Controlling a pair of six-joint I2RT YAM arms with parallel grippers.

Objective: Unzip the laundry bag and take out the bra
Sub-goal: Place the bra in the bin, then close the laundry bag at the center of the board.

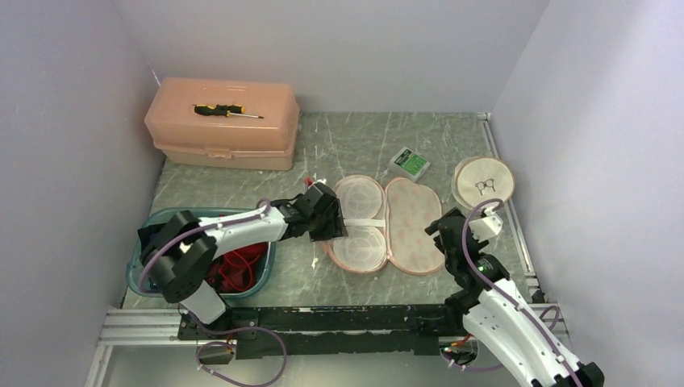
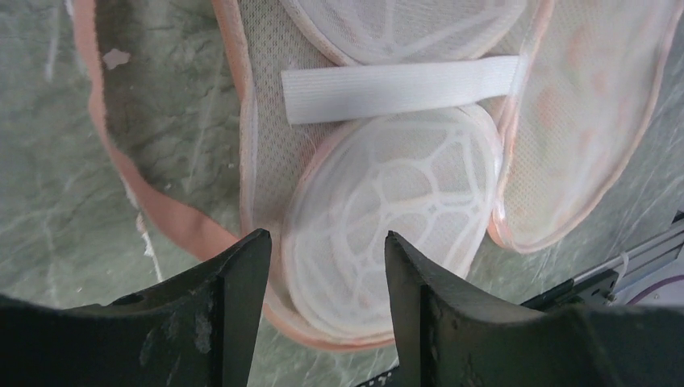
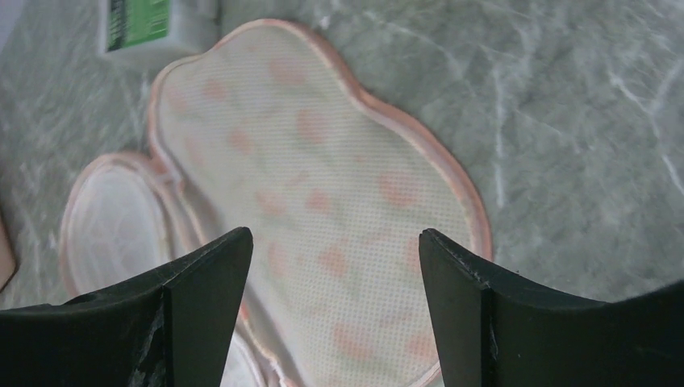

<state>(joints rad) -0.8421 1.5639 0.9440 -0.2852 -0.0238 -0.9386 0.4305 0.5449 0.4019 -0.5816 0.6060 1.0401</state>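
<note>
From above: the laundry bag [image 1: 411, 218] lies unzipped mid-bench; the bra [image 1: 240, 266] sits in the basin [image 1: 161, 214] at the near-left corner; removal looks done. Left wrist: my left jaws are spread over the bag. Right wrist: my right jaws are spread, empty; next, I judge, I need only retreat.

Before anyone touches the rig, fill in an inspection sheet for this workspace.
Surface: grey marbled table.
Job's things: bag lies spread open; red bra sits in the teal basin.
Clutter: screwdriver on toolbox; green box; glasses on round pouch.
Grippers: left gripper open over the bag's dome; right gripper open over its flap.
Cables: purple cables run along both arms.
Surroundings: plain walls on three sides.
</note>
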